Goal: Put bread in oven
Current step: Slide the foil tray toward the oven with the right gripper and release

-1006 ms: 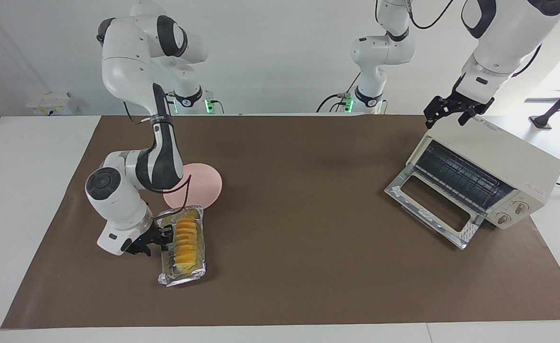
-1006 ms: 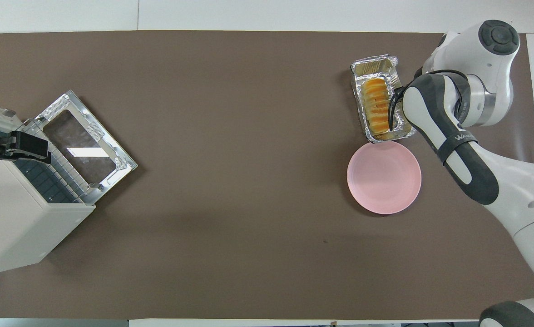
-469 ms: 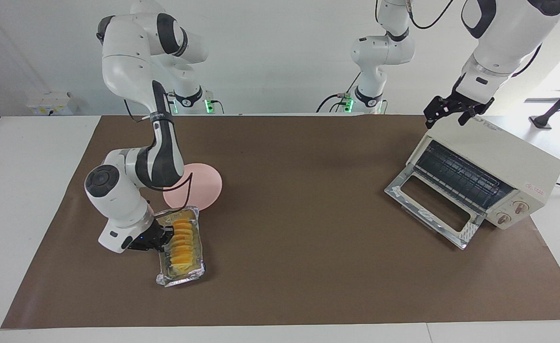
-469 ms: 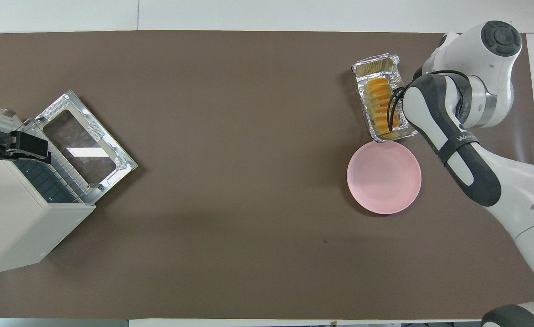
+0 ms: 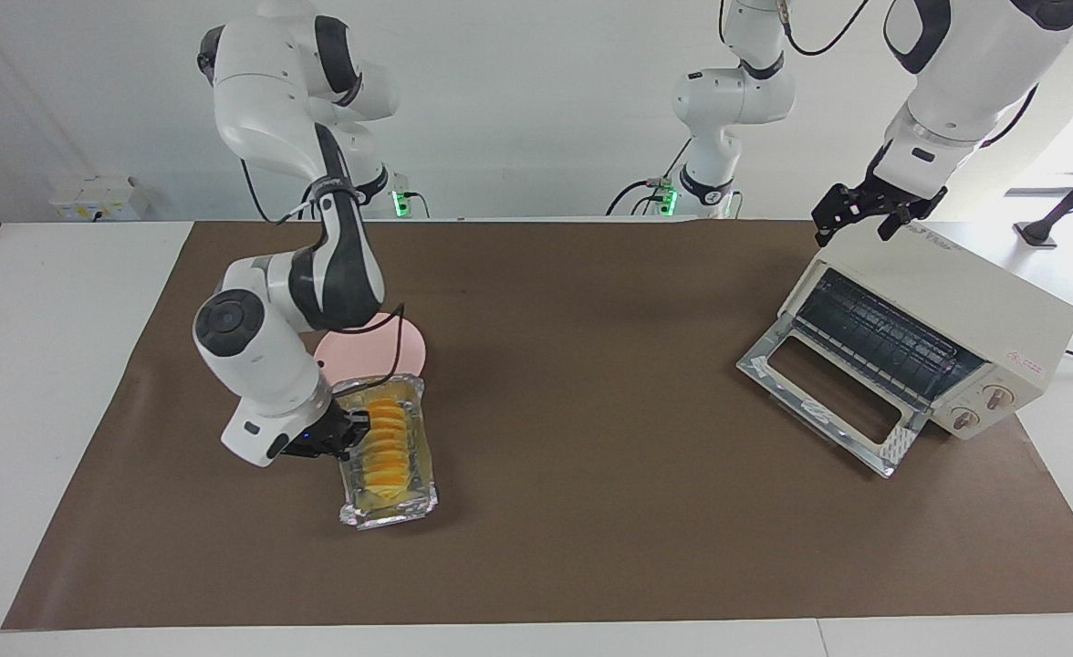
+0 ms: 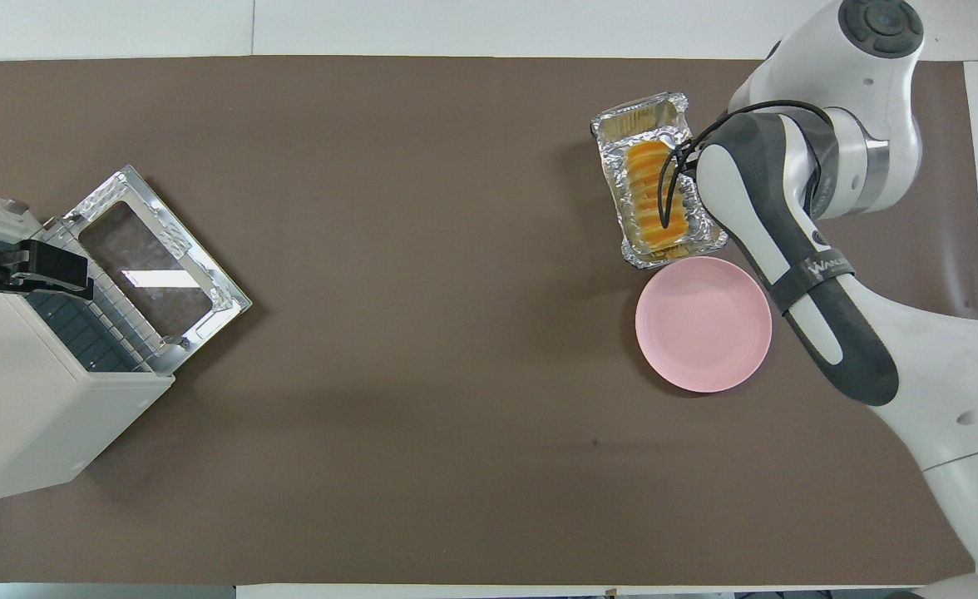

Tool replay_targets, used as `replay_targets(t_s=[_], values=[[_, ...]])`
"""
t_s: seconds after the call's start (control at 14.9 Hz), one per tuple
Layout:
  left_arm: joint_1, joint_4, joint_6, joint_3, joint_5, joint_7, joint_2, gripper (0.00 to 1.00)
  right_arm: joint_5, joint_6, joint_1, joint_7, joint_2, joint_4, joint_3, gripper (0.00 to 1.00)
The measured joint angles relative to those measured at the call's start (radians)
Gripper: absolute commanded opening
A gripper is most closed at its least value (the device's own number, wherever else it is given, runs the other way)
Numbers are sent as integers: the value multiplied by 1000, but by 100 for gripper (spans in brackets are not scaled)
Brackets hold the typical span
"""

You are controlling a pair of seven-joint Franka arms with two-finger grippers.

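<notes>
The bread, a row of golden slices, lies in a crinkled foil tray. My right gripper is shut on the tray's long side and holds it just above the brown mat, beside the pink plate. In the overhead view the bread and tray show, and my right forearm covers the gripper. The cream-white oven stands at the left arm's end with its glass door dropped open and the rack showing. My left gripper waits open over the oven's top edge.
The pink plate lies nearer to the robots than the tray. The oven and its open door take up the left arm's end of the brown mat. The left arm's base stands at the table's robot side.
My right gripper has lifted the foil tray with the bread and carried it a little toward the left arm's end, turning it slightly. The left arm has not moved.
</notes>
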Motion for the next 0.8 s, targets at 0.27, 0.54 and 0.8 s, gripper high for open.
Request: replay_targets(t_s=[0.27, 0.54, 0.8], values=[[0, 0, 0, 0, 0, 0, 0, 100, 69, -16, 118, 202, -42, 8, 2, 0], [0, 0, 0, 0, 0, 0, 0, 100, 82, 13, 229, 311, -39, 0, 3, 0], [0, 0, 0, 0, 0, 0, 0, 100, 82, 122, 336, 416, -25, -61, 3, 0]])
